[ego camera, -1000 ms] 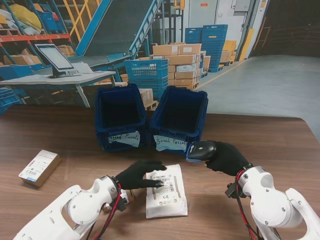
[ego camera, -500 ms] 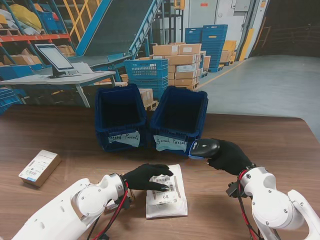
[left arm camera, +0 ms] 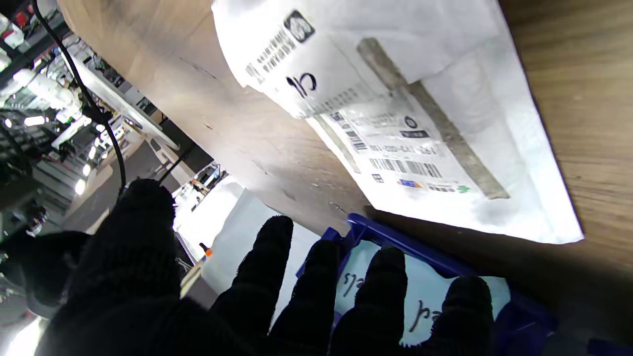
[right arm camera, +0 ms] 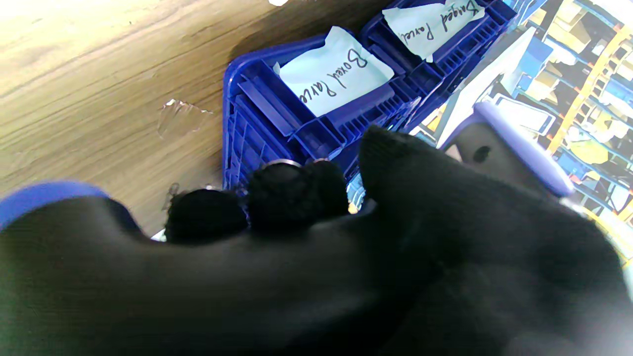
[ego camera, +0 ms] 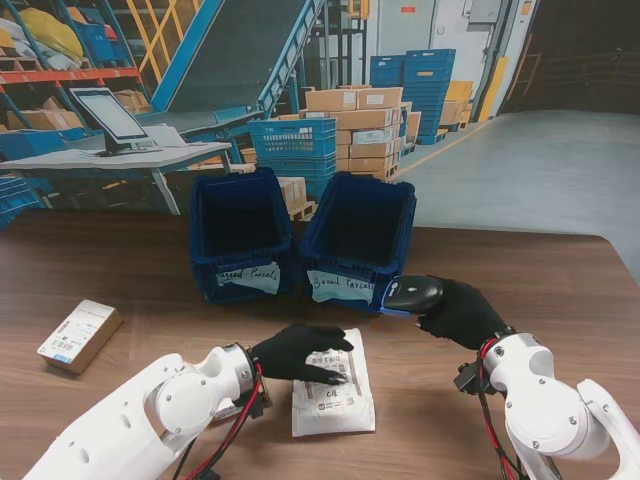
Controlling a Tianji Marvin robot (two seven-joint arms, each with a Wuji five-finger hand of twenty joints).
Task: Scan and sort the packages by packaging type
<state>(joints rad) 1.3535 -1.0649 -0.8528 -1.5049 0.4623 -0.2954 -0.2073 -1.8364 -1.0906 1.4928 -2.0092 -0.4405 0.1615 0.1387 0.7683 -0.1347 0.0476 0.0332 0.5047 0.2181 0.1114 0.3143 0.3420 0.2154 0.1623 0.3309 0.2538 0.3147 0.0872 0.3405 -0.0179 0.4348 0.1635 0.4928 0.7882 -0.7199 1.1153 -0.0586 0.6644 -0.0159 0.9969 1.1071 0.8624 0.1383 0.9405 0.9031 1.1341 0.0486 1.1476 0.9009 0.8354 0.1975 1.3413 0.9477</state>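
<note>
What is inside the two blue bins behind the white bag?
Both blue bins show only dark interiors; nothing is visible inside, though their near walls hide the floors closest to me. The white bag lies outside on the table.

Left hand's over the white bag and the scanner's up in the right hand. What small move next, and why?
Probably tilt the right hand so the black handheld scanner points down at the barcode label on the white plastic mailer bag. The scanner sits near the blue bins, off the label, while the left hand is spread over the bag's far-left part, leaving much of the label exposed.
</note>
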